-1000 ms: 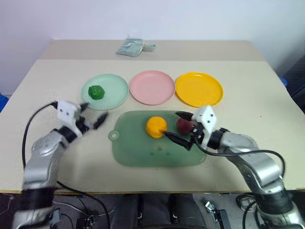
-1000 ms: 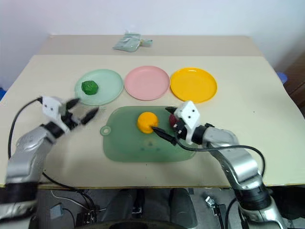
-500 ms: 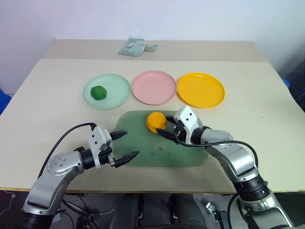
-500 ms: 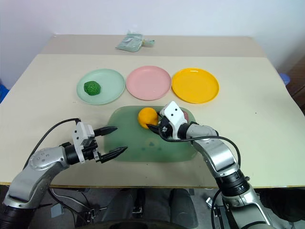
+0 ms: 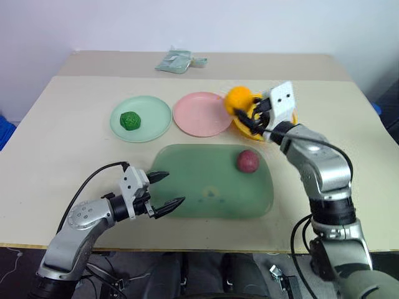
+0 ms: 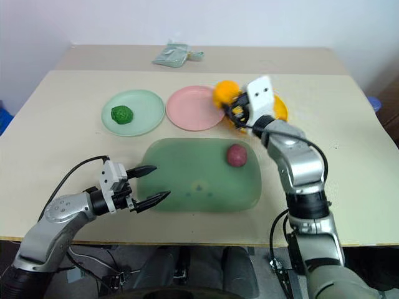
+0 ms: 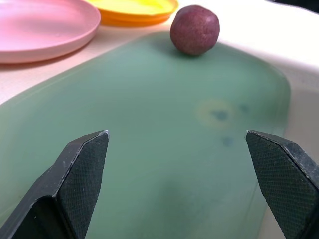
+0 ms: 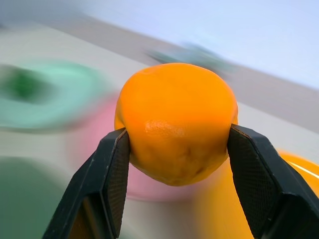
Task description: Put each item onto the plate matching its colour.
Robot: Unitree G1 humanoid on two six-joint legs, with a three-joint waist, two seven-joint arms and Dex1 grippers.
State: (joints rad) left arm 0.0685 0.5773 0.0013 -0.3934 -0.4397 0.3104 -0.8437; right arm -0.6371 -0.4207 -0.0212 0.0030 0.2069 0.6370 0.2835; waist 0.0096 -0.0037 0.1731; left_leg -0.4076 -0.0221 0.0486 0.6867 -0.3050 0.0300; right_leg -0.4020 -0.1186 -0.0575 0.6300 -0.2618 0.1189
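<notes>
Three toy items, three round plates in a far row: mint green plate (image 5: 141, 118), pink plate (image 5: 201, 114), yellow-orange plate (image 5: 283, 124). Bumpy green item (image 5: 129, 119) on the mint plate. Maroon item (image 5: 247, 161) on the translucent green board (image 5: 206, 187), right far part. Orange item (image 5: 237, 99) pinched between the right gripper (image 8: 174, 144) fingers, aloft between pink and yellow-orange plates. Left gripper (image 5: 168, 190) fingers spread wide, empty, over the board's near left edge. Crumpled green packet (image 5: 177, 62) at the surface's far edge.
</notes>
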